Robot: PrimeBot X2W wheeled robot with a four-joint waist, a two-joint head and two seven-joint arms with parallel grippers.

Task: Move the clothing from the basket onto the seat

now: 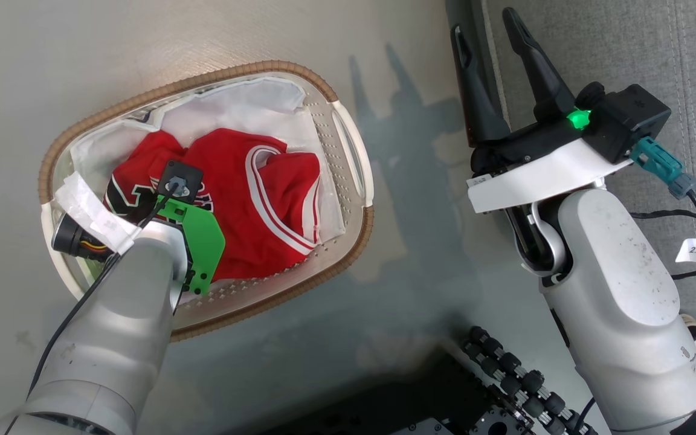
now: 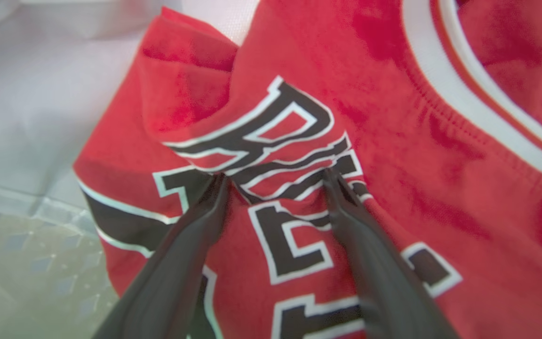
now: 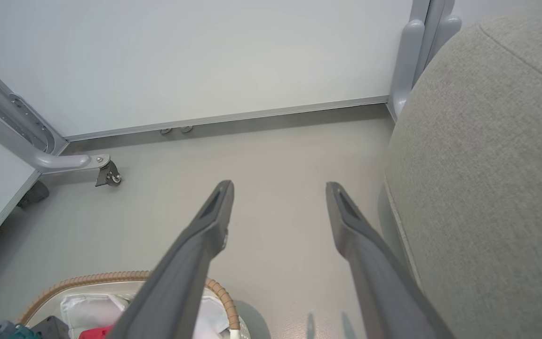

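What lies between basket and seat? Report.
Only bare floor between basket and seat, in the head view; the open right gripper hangs near the seat's edge.

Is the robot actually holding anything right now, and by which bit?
Nothing is gripped yet. The left gripper stands open, pressed down astride a fold in the lettering of the red jersey; the right gripper is open and empty.

Looks like a lab or test bay dressed as a home corner. Plain white wall panels (image 3: 205, 56) stand in grey metal frames, one on a small castor-wheeled foot (image 3: 109, 175), over a bare pale grey smooth floor (image 3: 271, 155). Domestic props: a large grey fabric-upholstered seat (image 3: 487, 165) and, on the floor, an oval off-white perforated plastic laundry basket with brown woven-look rim (image 1: 263, 65).
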